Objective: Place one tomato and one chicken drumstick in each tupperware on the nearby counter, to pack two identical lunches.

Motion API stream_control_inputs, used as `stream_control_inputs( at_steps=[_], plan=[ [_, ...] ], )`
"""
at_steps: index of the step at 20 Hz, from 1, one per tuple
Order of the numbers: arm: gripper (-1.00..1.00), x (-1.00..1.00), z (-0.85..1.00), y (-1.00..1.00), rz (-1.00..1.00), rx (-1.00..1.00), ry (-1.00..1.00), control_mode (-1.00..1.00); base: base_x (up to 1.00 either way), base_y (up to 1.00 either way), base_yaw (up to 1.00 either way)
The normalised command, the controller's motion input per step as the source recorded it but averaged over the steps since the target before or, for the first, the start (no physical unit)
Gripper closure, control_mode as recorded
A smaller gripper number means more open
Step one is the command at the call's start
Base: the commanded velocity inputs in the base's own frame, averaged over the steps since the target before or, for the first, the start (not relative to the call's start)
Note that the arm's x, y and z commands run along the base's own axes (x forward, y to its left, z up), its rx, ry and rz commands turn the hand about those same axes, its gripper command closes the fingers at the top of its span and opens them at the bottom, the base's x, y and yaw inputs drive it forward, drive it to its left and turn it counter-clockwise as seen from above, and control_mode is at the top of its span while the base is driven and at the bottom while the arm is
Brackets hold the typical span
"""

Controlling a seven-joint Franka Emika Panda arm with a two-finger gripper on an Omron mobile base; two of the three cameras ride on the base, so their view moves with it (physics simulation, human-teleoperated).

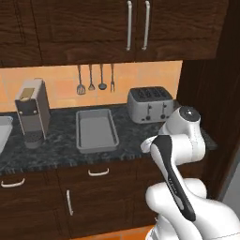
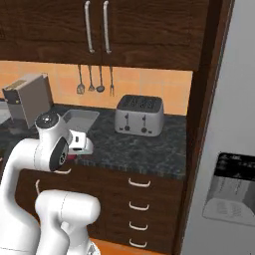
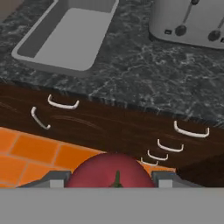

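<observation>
tupperware: grey tray [image 3: 72,37] up and to the left of the gripper in the hand view, on the counter near its front edge; inside looks bare. In the left base view the same tray [image 1: 96,130] lies between the coffee machine and the toaster.
second tray: a pale rim [image 1: 3,133] at the far left edge of the left base view, beyond the coffee machine; cannot tell what it holds.
coffee machine: [image 1: 32,112] well left of the gripper, past the tray; not part of the job.
counter: black marbled top [image 3: 144,78] ahead of and below the gripper; drawers [image 3: 105,127] below it face the hand.
tomato: red, stem showing, [image 3: 111,174] sitting right between the finger tips at the bottom of the hand view. A sliver of red [image 2: 72,157] shows under the hand in the right base view.
gripper: [image 3: 111,179] partly closed, jaws on either side of the tomato and gripping it; held out in front of the counter, above the level of its top, over the orange floor.
toaster: [image 3: 192,22] up and to the right of the gripper, at the back of the counter.
step: judged as carrying the first tomato to a tray; no food seen in the near tray yet.
next move: likely keep the hand above the counter edge, go forward and left until over the tray, lower, then release. Needs clearance over the rim and drawers; tomato may roll once let go.
</observation>
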Motion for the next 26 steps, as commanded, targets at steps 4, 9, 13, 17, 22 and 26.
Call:
stream_control_inputs(
  at_steps=[4,9,13,17,22,26],
  plan=[
    [1.00,0.00,0.00,0.00,0.00,0.00,0.00,1.00,0.71,1.00,-0.01],
    [1.00,0.00,0.00,0.00,0.00,0.00,0.00,1.00,0.71,0.97,-0.19],
    [1.00,0.11,-0.15,0.00,-0.01,-0.02,0.00,-1.00,0.41,0.31,-0.13],
    [1.00,0.58,-0.72,-0.64,0.00,-0.02,0.00,-1.00,0.00,0.00,0.00],
    [1.00,0.81,-0.47,-0.88,0.00,0.01,0.00,-1.00,0.00,0.00,0.00],
    [1.00,1.00,-0.16,-0.52,0.01,0.02,0.00,-1.00,0.00,0.00,0.00]
  ],
)
